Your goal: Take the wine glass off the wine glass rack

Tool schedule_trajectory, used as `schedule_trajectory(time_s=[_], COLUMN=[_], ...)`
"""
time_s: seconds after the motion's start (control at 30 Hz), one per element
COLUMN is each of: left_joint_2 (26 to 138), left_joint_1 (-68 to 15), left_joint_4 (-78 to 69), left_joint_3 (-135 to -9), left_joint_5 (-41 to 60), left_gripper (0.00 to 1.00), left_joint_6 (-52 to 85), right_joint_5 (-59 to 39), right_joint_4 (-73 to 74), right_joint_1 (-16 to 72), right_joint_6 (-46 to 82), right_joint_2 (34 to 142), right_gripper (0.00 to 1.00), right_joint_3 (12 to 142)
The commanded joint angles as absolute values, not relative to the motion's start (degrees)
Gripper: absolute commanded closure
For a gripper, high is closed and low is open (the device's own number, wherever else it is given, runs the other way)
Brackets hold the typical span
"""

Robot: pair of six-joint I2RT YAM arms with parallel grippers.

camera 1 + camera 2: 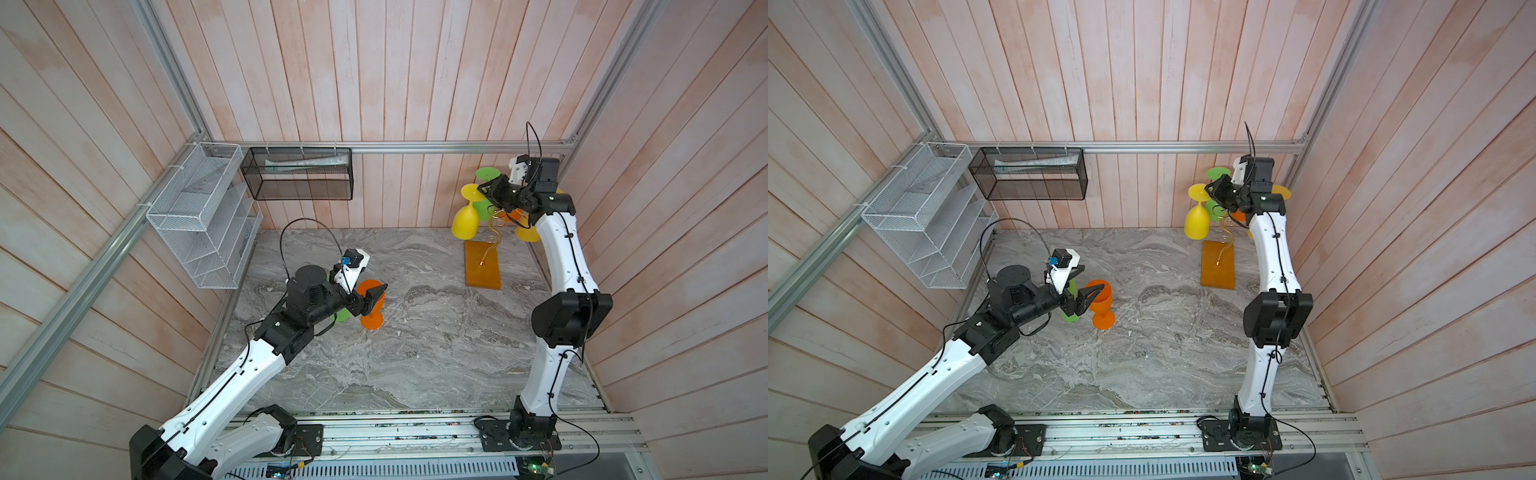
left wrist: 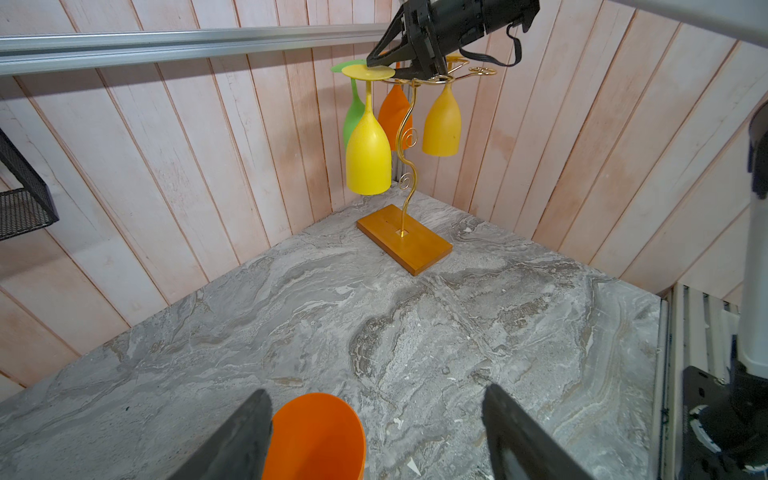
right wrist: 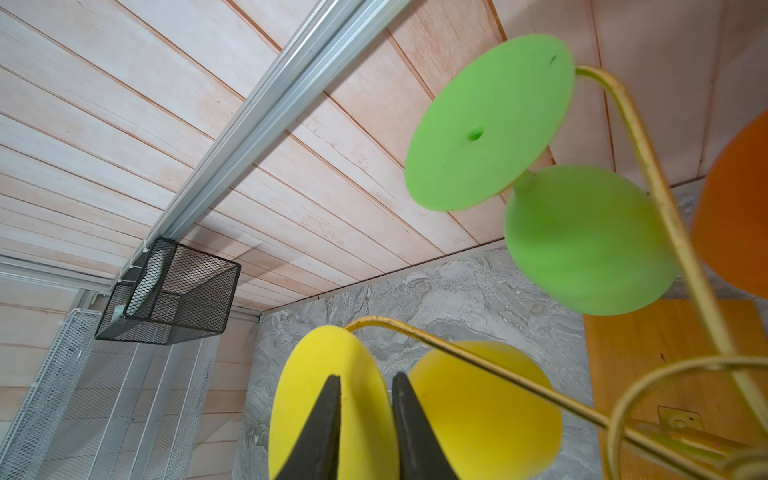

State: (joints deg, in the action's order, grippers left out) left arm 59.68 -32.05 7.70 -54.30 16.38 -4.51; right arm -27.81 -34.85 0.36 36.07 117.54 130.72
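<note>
1. Pink plank walls (image 1: 374, 83) box in a grey marble table (image 1: 415, 365).
2. Done, as I judge it: at the left, a green glass (image 1: 343, 315) and an orange glass (image 1: 1102, 303) stand upright on the table, off the rack. My left gripper (image 1: 1087, 282) is spread wide, with the orange glass's rim between its fingers, close by one of them. It grips nothing.
3. Left to do: the rack (image 2: 415, 249) stands at the back right with four glasses hanging bowl-down from its arms. They are a hung green glass (image 3: 582, 237), the yellow glass (image 2: 368, 162), a hung orange glass (image 2: 392, 114) and an amber glass (image 2: 442, 124).
4. The step in hand is the yellow glass, not yet off its arm. My right gripper (image 3: 365, 376) has its jaws close together about the glass's foot, one above and one below. Whether they bite, I cannot tell.
5. Containers: a white basket (image 1: 199, 216) hangs on the left wall, and I see nothing in it. A black basket (image 1: 297, 189) hangs on the back wall and holds a pale packet (image 1: 303, 162), too blurred to name.
</note>
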Motion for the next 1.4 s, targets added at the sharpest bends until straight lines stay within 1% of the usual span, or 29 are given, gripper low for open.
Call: schedule_trajectory(time_s=[0.0,0.3,0.43,0.63,1.23,1.37], left_joint_2=[59.51,59.81,59.77,59.84,59.50,59.49], left_joint_1=[-32.19,-32.26,-32.30,-32.26,-32.26,-32.23], left_joint_4=[7.12,7.11,7.16,7.07,7.16,7.29], left_joint_3=[-53.79,-53.87,-53.77,-53.84,-53.88,-53.83], left_joint_5=[16.07,16.08,15.92,16.00,16.00,15.91], left_gripper=[0.19,0.19,0.19,0.19,0.19,0.19], left_joint_6=[-4.65,-4.66,-4.67,-4.68,-4.58,-4.57], right_joint_5=[-30.42,-31.50,-32.57,-33.07,-33.49,-33.45], right_joint_4=[-30.89,-25.60,-22.75,-21.36,-14.48,-11.98], right_joint_1=[-0.11,-1.40,-1.85,-1.97,-2.46,-2.97], right_joint_6=[38.70,42.09,43.70,44.67,49.52,51.06], right_joint_2=[114.51,111.55,110.45,109.64,106.00,104.83], right_gripper=[0.85,0.93,0.95,1.00,1.00,1.00], right_joint_3=[127.49,122.28,119.89,118.92,114.15,111.45])
